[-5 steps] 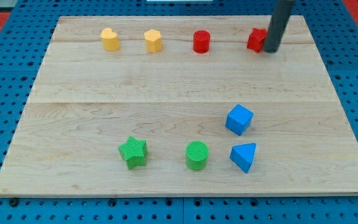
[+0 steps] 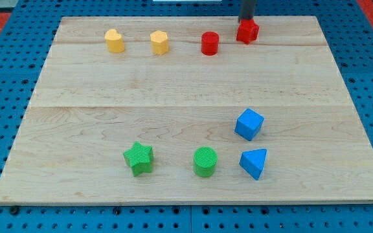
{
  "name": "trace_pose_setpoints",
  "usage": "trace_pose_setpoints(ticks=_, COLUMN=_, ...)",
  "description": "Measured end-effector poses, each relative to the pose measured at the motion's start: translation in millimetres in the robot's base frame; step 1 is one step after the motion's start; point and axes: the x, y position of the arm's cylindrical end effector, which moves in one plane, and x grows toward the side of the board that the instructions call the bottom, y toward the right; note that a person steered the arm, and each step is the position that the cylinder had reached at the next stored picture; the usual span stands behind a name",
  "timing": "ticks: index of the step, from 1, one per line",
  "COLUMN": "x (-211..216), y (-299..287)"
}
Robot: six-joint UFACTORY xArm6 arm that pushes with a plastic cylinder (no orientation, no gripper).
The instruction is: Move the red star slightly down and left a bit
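My tip (image 2: 247, 21), a bare rod with no claw, touches the red star-shaped block's (image 2: 247, 32) far edge; off-centre push risks hitting red cylinder block (image 2: 210, 43) at left

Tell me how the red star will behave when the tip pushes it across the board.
The red star looks small, solid and squat, so it probably slides rather than tips. Its points make spinning likely under an off-centre push. My tip sits at its upper edge, and the wooden board looks smooth, so it may skid easily toward the red cylinder.
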Motion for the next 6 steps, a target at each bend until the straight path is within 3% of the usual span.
trace_pose_setpoints(ticks=1, x=52.8, y=-11.2)
trace_pose_setpoints(ticks=2, x=74.1, y=28.0)
trace_pose_setpoints(ticks=3, x=55.4, y=60.1)
trace_pose_setpoints(ticks=4, x=85.7, y=104.8)
trace_pose_setpoints(ticks=5, x=111.4, y=90.5)
trace_pose_setpoints(ticks=6, x=111.9, y=10.1)
